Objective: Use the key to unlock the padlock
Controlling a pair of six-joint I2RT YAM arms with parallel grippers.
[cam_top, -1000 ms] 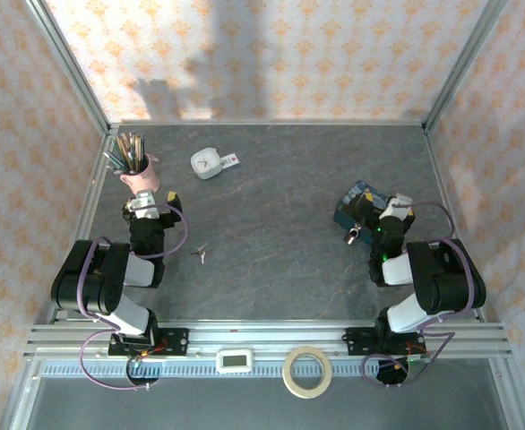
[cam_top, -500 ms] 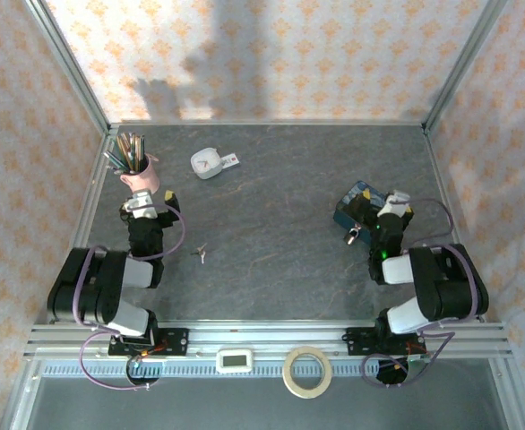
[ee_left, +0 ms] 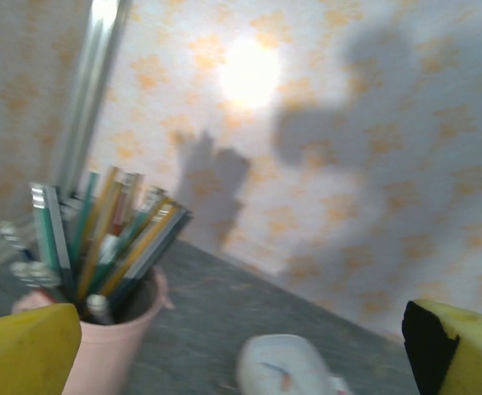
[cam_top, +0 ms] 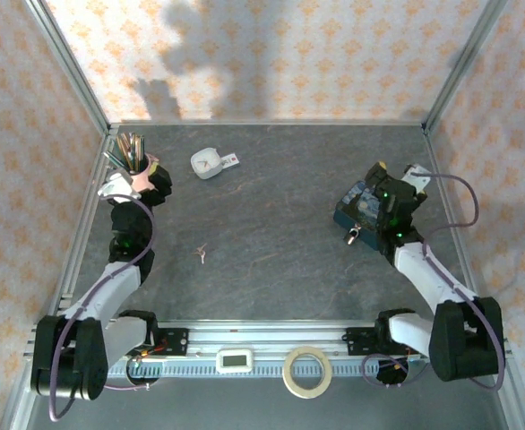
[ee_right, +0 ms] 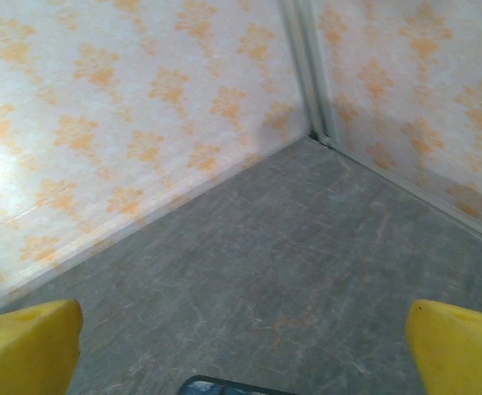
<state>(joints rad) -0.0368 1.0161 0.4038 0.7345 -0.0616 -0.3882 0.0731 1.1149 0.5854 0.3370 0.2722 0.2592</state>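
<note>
Left gripper (cam_top: 137,185) had its yellow-tipped fingers (ee_left: 23,350) spread wide with nothing between them, poised right at the pink cup (cam_top: 144,182) of pens and pencils (cam_top: 128,150) near the far-left corner. Right gripper (cam_top: 397,186) — fingers (ee_right: 459,350) just as wide, also empty — hung at the right side of the blue tin (cam_top: 359,208). The padlock (cam_top: 353,235) hung on the latch at the tin's near side; the key (cam_top: 201,253) sat well apart, left of centre, nearer the left arm (cam_top: 119,269) — both untouched.
</note>
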